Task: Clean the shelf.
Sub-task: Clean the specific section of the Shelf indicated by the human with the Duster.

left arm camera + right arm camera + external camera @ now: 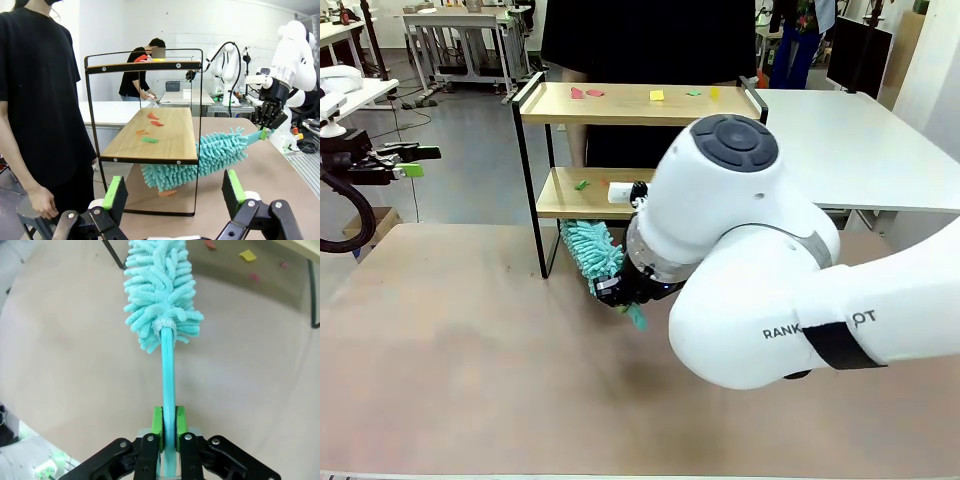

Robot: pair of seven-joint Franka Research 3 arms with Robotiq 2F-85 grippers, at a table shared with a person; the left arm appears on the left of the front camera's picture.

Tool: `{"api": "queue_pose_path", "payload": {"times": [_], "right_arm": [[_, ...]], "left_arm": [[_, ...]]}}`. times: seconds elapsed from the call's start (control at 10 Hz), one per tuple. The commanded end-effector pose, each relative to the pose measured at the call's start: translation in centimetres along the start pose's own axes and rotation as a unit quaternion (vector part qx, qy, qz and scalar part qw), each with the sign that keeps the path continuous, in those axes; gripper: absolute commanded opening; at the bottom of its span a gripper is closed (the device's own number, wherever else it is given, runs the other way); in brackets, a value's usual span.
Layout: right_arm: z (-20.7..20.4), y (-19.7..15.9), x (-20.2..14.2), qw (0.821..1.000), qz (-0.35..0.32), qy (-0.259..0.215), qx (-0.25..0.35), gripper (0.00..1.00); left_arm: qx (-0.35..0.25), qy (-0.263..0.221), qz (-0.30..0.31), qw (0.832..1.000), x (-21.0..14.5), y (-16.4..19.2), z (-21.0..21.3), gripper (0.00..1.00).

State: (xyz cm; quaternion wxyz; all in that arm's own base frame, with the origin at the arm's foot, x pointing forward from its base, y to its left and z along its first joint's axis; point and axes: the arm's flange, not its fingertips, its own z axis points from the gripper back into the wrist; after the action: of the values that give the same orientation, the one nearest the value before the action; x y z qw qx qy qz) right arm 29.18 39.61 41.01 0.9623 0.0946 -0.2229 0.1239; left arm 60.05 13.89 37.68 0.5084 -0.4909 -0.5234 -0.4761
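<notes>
The shelf (620,105) stands at the table's far side, with paper scraps (656,95) on its top board and more scraps (149,140) on its lower board (170,147). My right gripper (168,422) is shut on the handle of a teal fluffy duster (160,290). The duster head (200,160) reaches under the lower board, just above the table, at the shelf's near left leg (590,255). In the left wrist view the right gripper (267,120) holds the handle end. My left gripper (174,195) is open and holds nothing, off the table's left side (415,161).
A person in a black shirt (40,90) stands behind the shelf, one hand (42,202) hanging down. Scraps lie on the table under the shelf: a yellow one (247,256), a pink one (255,276) and an orange one (167,193). A white table (860,150) stands at back right.
</notes>
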Motion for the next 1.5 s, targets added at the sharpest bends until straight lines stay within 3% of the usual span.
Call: {"api": "queue_pose_path", "payload": {"times": [0.0,0.6,1.1,1.4], "right_arm": [[-2.2,4.4,1.7,0.998,-0.031,-0.011,-0.051,0.13],[-5.5,11.5,4.4,0.993,-0.036,-0.030,-0.109,0.13],[-8.6,13.9,7.0,0.992,-0.057,-0.036,-0.107,0.13],[-8.4,13.4,6.8,0.988,-0.082,-0.043,-0.121,0.13]], "left_arm": [[0.000,0.004,-0.007,1.000,0.2,-0.2,0.1,1.00],[0.000,0.004,-0.007,1.000,0.2,-0.2,0.1,1.00],[0.000,0.004,-0.007,1.000,0.2,-0.2,0.1,1.00],[0.000,0.004,-0.007,1.000,0.2,-0.2,0.1,1.00]]}}
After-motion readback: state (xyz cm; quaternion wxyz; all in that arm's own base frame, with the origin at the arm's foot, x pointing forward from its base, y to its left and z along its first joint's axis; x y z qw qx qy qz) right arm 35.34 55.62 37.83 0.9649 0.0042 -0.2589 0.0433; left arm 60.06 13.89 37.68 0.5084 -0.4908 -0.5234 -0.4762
